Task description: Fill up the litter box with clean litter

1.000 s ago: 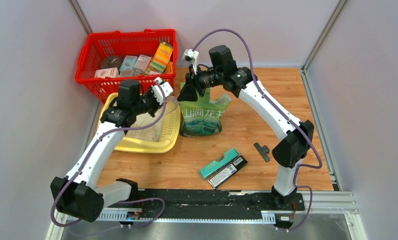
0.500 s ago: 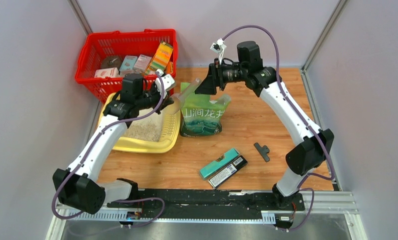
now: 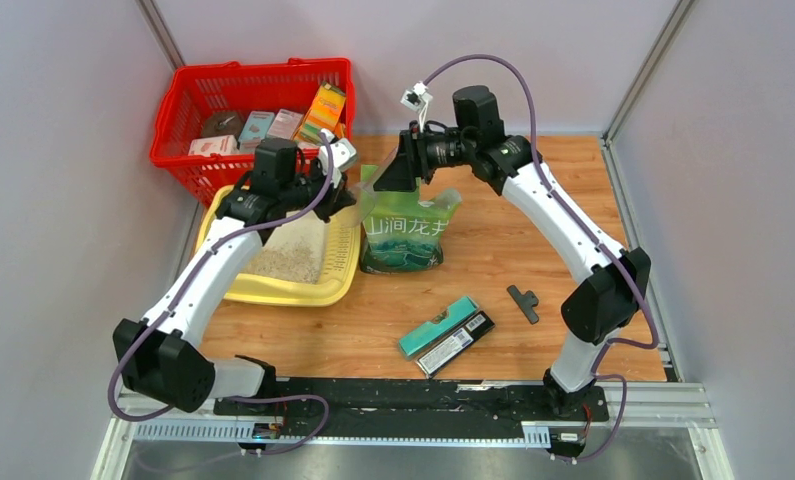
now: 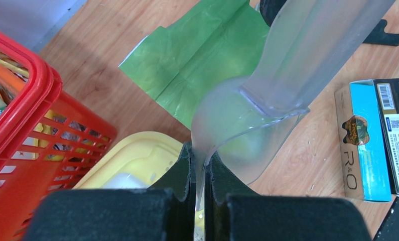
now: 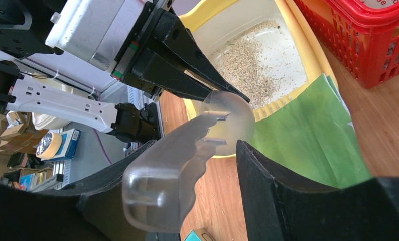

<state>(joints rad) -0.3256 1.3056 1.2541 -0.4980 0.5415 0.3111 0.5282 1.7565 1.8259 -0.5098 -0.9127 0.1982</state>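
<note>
The pale-yellow litter box [image 3: 273, 292] lies at the left with clean litter [image 3: 291, 262] spread over part of its cream floor [image 5: 247, 30]. My left gripper [image 4: 201, 168] is shut on the thin rim of a translucent scoop [image 4: 247, 120], held over the table between the box and the green bag [image 3: 403, 235]. The scoop's handle [image 5: 169, 173] lies between the jaws of my right gripper [image 5: 197, 150], which is open. The handle rests against one finger, with a gap to the other finger [image 5: 267, 175]. I see no granules in the scoop's bowl.
A red mesh basket [image 3: 188, 115] of packaged goods stands behind the litter box. Two flat boxes [image 3: 448, 333] and a small black part [image 3: 523, 302] lie on the wood table in front of the bag. Grey walls close in both sides.
My left gripper has carried the scoop slightly rightward toward the bag. My right gripper drew back to the right, opened wider, then came left again around the handle.
</note>
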